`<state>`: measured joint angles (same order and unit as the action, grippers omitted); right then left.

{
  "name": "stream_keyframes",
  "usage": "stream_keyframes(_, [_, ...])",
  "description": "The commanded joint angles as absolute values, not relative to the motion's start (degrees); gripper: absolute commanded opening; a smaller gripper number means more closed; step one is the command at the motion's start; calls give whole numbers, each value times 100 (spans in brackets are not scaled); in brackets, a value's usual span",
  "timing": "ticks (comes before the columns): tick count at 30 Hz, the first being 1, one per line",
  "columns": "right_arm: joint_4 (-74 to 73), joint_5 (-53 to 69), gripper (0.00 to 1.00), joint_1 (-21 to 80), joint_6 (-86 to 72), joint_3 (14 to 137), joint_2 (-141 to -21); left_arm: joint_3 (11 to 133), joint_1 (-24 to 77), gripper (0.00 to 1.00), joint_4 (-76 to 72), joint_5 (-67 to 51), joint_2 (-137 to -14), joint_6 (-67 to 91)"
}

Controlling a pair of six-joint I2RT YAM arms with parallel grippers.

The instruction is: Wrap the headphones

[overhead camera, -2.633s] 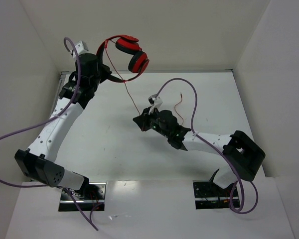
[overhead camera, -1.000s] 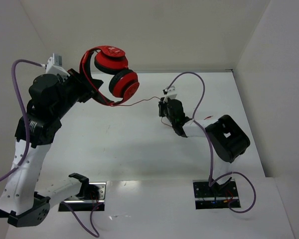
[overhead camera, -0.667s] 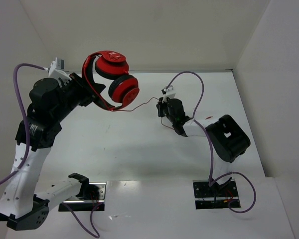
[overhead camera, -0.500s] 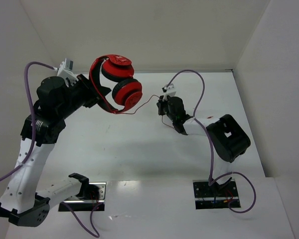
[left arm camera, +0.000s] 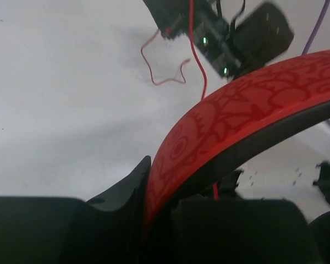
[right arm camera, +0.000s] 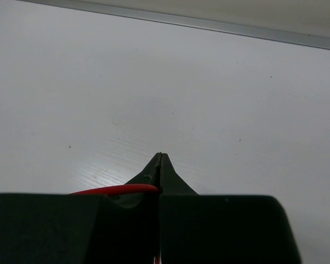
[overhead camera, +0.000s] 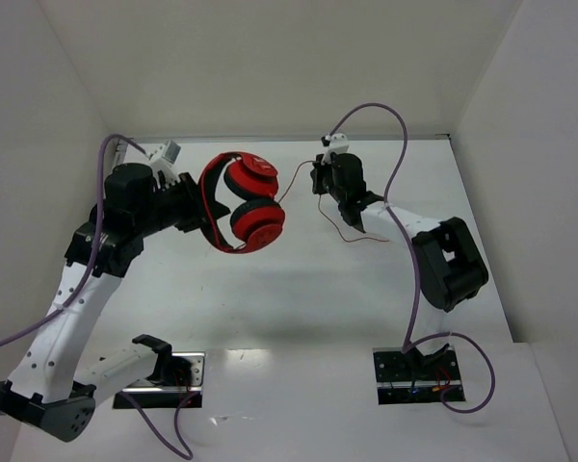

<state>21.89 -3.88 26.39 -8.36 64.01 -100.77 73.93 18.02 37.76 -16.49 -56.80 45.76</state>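
The red headphones hang in the air over the left middle of the table, round cups facing right. My left gripper is shut on their band, which fills the left wrist view. The thin red cord runs from the cups to my right gripper, which is shut on it near the back of the table. In the right wrist view the cord enters the closed jaws from the left. The cord's loose tail lies on the table below the right gripper and shows in the left wrist view.
White walls close the table on the left, back and right. Thick purple cables loop above both arms. The right arm's elbow sits at the right middle. A metal strip marks the table's back edge.
My left gripper has swung the headphones toward the front of the table, turning them. My right gripper has moved toward the back of the table, keeping hold of the cord.
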Motion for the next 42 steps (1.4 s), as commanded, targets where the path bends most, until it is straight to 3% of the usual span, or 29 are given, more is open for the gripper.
stream_keyframes(1, [2110,-309,0,2531,-475,6934,-10143,7287,1775,0,3339,-2811,-5835,3721])
stream_keyframes(10, [1468,-992,0,2531,-212,8050,-10335,7286,1775,0,4526,-1802,-6284,2391])
stream_keyframes(14, [1213,-940,0,2531,-88,8744,-10458,7163,1775,0,4815,-1750,-6468,1943])
stream_keyframes(21, [677,-449,0,2531,-88,9728,-10687,7224,2232,0,5440,-433,-7004,1310])
stream_keyframes(29, [132,-353,0,2531,-88,10608,-10688,7225,2540,0,5502,1210,-7821,1310])
stream_keyframes(42, [-325,-255,0,2593,-290,10959,-10688,7532,2725,0,5054,1776,-8666,1107])
